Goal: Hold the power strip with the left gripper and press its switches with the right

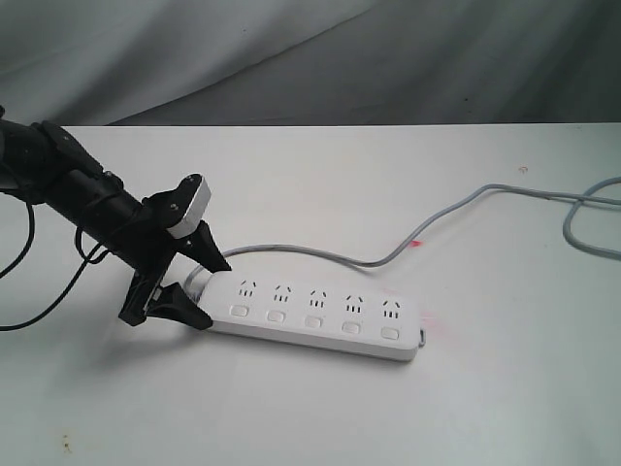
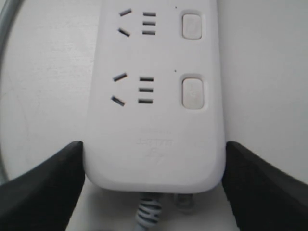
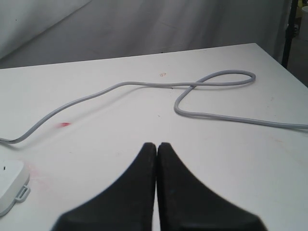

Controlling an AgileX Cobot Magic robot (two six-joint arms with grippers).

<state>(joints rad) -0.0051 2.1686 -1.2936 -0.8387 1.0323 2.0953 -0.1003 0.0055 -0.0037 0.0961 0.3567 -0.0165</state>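
Observation:
The white power strip [image 1: 315,316] lies flat on the white table, its row of switches [image 1: 313,320] along its near side. My left gripper [image 1: 218,293] straddles the strip's cord end, one black finger against each long side. In the left wrist view both fingers [image 2: 57,178] press the sides of the strip [image 2: 154,120], and two switches [image 2: 192,92] show. My right gripper [image 3: 156,144] is shut and empty, hovering above the table away from the strip's far end [image 3: 9,185]. It is outside the exterior view.
The thin grey cord [image 1: 388,257] runs from the strip's left end back and right, looping near the table's right edge [image 3: 216,79]. A small red mark [image 1: 417,243] lies beside the cord. Grey cloth [image 1: 310,58] hangs behind the table.

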